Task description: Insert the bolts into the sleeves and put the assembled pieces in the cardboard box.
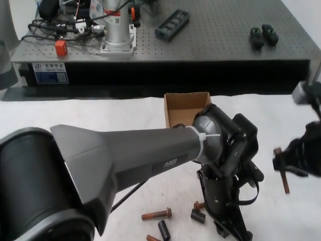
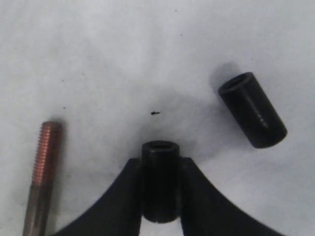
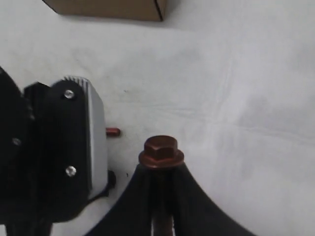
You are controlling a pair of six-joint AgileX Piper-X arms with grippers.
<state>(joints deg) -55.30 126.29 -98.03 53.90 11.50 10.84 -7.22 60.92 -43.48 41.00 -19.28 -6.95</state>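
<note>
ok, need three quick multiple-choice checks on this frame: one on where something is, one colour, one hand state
1. Where does the cardboard box stand?
A) on the white cloth
B) on a shelf
C) on the floor

2. What colour is the bolt in the right hand?
A) silver
B) copper
C) black

3. What state is the left hand in?
A) open
B) shut on a screwdriver
C) shut on a black sleeve

Answers:
1 A: the high view shows the box resting on the cloth ahead of the arms.
2 B: its hex head is copper in the right wrist view.
3 C: the left wrist view shows the sleeve clamped from both sides.
</note>
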